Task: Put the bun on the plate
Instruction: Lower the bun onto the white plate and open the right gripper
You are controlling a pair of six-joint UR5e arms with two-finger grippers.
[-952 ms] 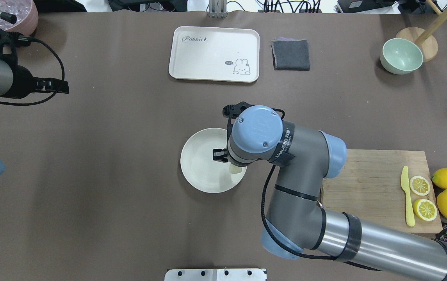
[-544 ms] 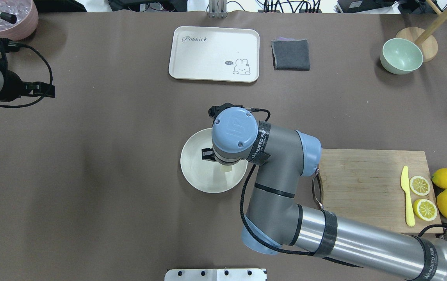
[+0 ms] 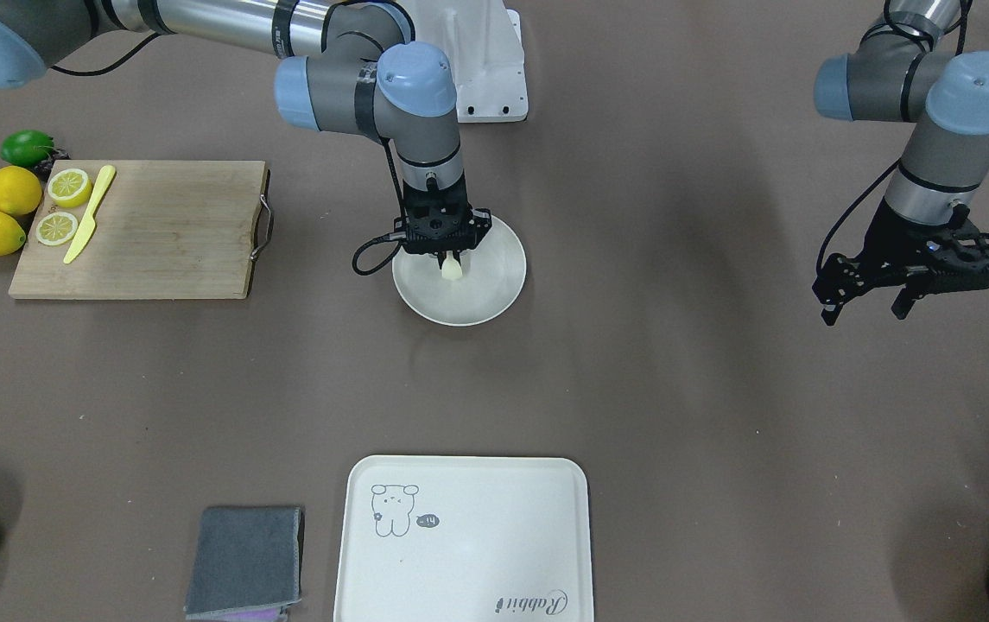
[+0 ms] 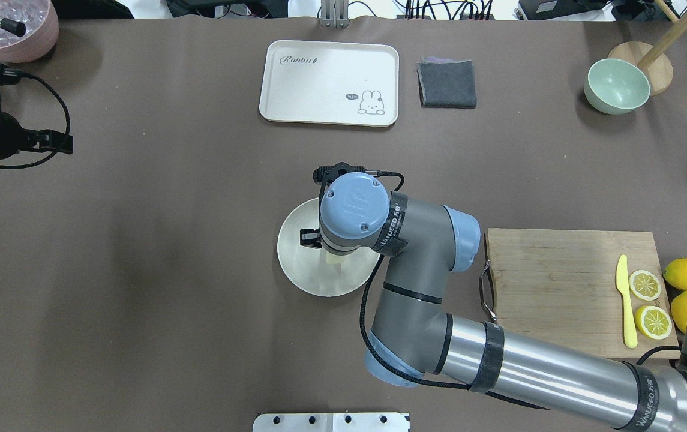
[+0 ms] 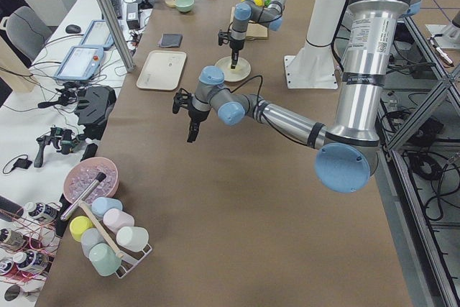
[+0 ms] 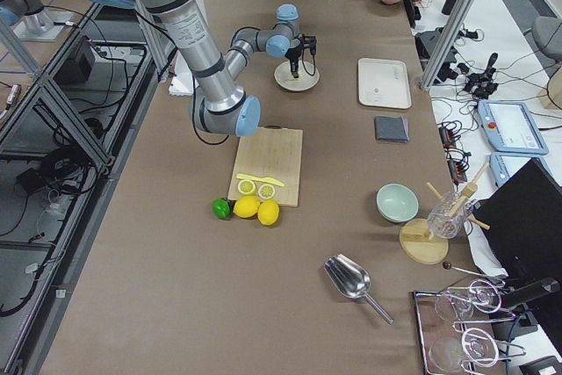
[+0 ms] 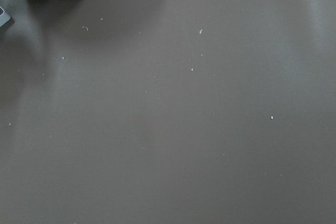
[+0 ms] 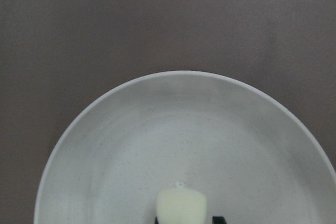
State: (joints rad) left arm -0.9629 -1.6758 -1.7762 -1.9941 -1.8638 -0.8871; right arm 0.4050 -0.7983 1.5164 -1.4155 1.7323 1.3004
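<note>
**Right gripper holding the bun over the plate**

The right gripper (image 3: 450,256) is pointing straight down over the round, shallow off-white plate (image 3: 498,289), its jaws drawn in narrow around the small, pale cream, smooth bun (image 3: 452,270). The bun is hanging upright from the fingertips, inside the plate's rim and towards the side nearer the robot's base. In the right wrist view, dark fingertips (image 8: 216,219) are showing on either side of the bun. Whether its lower end is touching the plate's surface I cannot tell.

The left gripper (image 3: 863,312) is hovering over the bare brown table cover (image 3: 675,389), well apart from the plate, its jaws spread wide and gripping nothing.

A rectangular wooden cutting board (image 3: 148,229) is lying near the plate, on the right arm's side. A rectangular cream tray with a rabbit drawing (image 3: 477,553) is sitting across the table from the robot.
</note>
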